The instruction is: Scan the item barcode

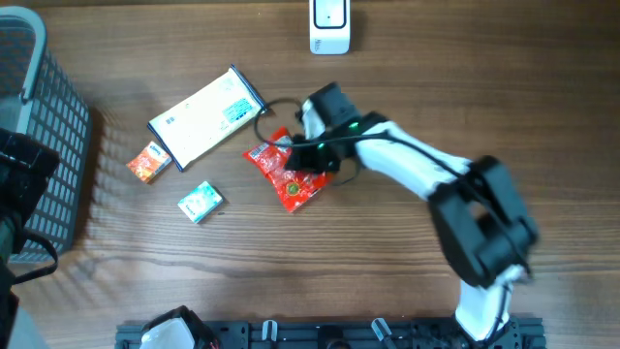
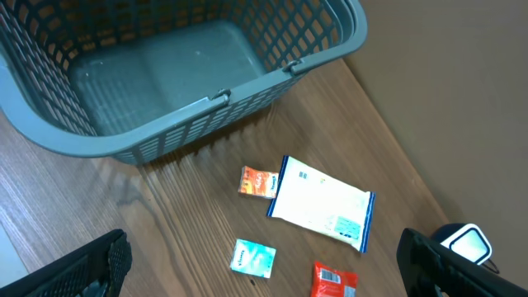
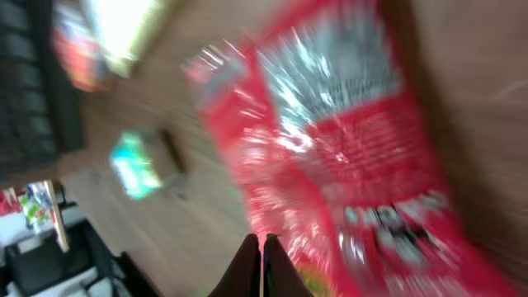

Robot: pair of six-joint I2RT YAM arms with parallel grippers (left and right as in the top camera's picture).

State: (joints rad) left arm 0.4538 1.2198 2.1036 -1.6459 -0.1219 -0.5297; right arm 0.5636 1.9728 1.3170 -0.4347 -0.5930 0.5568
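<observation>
Overhead view. Wood-grain table (image 1: 407,58) with a grey plastic lattice basket (image 1: 58,126) at the left edge and a white upright scanner unit (image 1: 329,26) at the far edge. Near the centre, a glossy red foil packet (image 1: 283,179) lying flat, close to the lower right corner of a white flat pouch with blue trim (image 1: 206,116). Left of these, a small orange sachet (image 1: 148,162) just beside the pouch and a small teal-and-white sachet (image 1: 200,202) nearer the front. White-and-black right arm (image 1: 417,165) reaching in from the lower right, with the right gripper (image 1: 312,163) directly over the red foil packet and its fingertips hidden under the wrist.

Left wrist view. Left gripper (image 2: 264,247) spread wide and holding nothing, its black fingers (image 2: 82,268) at the two lower corners, raised above the table. Basket across the top. Below it the orange sachet, the pouch, the teal-and-white sachet and, at the bottom edge, the red foil packet. Scanner unit at the lower right.

Right wrist view, heavily blurred. Right gripper pressed together, its thin dark fingers (image 3: 252,264) at bottom centre, above the red foil packet that fills the right half. Not discernible whether any foil is caught between them. Teal-and-white sachet on the table to the left.
</observation>
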